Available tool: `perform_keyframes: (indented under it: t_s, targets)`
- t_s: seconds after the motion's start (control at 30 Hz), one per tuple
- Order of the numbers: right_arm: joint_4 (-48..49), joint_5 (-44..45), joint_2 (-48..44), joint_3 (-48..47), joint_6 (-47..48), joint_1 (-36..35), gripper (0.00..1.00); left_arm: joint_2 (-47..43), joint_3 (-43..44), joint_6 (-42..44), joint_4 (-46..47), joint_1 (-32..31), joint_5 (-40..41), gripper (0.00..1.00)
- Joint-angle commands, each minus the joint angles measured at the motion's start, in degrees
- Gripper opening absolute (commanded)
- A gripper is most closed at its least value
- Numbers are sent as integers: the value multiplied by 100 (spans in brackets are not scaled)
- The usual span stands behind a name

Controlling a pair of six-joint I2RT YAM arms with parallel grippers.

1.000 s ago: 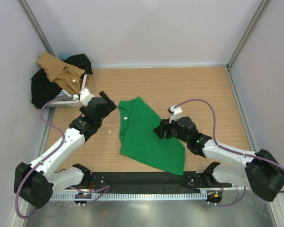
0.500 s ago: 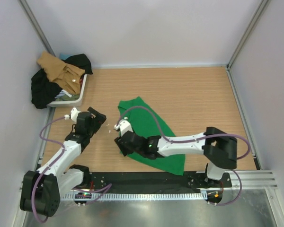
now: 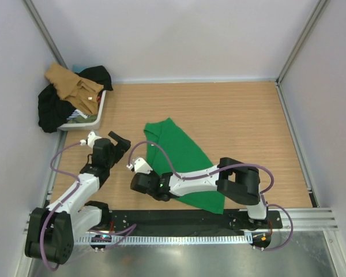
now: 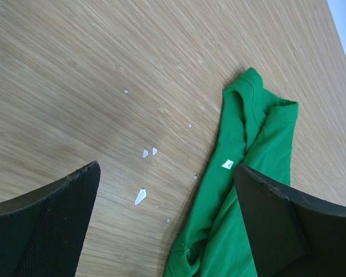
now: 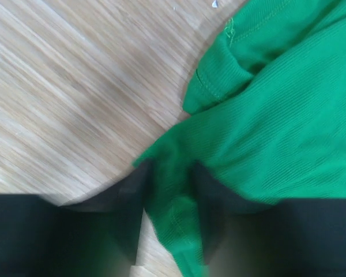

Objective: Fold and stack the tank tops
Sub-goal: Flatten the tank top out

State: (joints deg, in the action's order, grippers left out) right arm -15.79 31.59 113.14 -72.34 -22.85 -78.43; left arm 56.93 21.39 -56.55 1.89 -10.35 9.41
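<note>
Green top: near-left corner newly gripped.
It is clenched in the right jaws, moved over from the right edge; the left jaws are released; a fold is judged next.

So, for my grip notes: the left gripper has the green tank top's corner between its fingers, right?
No, the right gripper has the green tank top's corner between its fingers; the right wrist view shows it. The left gripper is open above the wooden table.
</note>
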Motion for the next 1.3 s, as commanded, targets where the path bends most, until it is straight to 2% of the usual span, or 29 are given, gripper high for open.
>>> perform_keyframes:
  t_s: [0.0, 0.07, 0.1, 0.27, 0.4, 0.5, 0.53, 0.67, 0.87, 1.1, 1.27]
  targets:
    - [-91, 277, -55, -97, -193, -84, 29, -6, 23, 83, 321, 51, -141, 100]
    - [-73, 434, -186, -18, -228, -128, 4, 38, 32, 92, 347, 42, -176, 100]
    - [-30, 470, -466, 130, -281, -154, 1, 55, 32, 136, 356, 42, -194, 100]
    - [24, 830, -1785, 624, -343, -85, 1, 266, 76, 268, 522, 33, -456, 99]
    - [-327, 831, -2804, 974, -413, 336, 1, 564, 120, 338, 812, 24, -896, 98]
    - [-267, 473, -3596, 1553, -439, 995, 1, 837, 199, 426, 988, -28, -1222, 98]
    - [-240, 331, -4015, 1704, -457, 1458, 1, 890, 234, 461, 1050, -55, -1266, 98]
    - [5, -258, -4851, 2451, -387, 2559, 4, 1188, 427, 602, 1077, -204, -1275, 98]
    - [137, -663, -5153, 2952, -273, 3719, 6, 1909, 1059, 488, 840, -441, -1249, 97]
    - [401, -935, -5039, 3111, -185, 4327, 2, 2858, 2218, 514, 277, -591, -713, 90]
    - [586, -1120, -4951, 3085, -211, 4679, 1, 3947, 3063, 698, -328, -591, -423, 85]
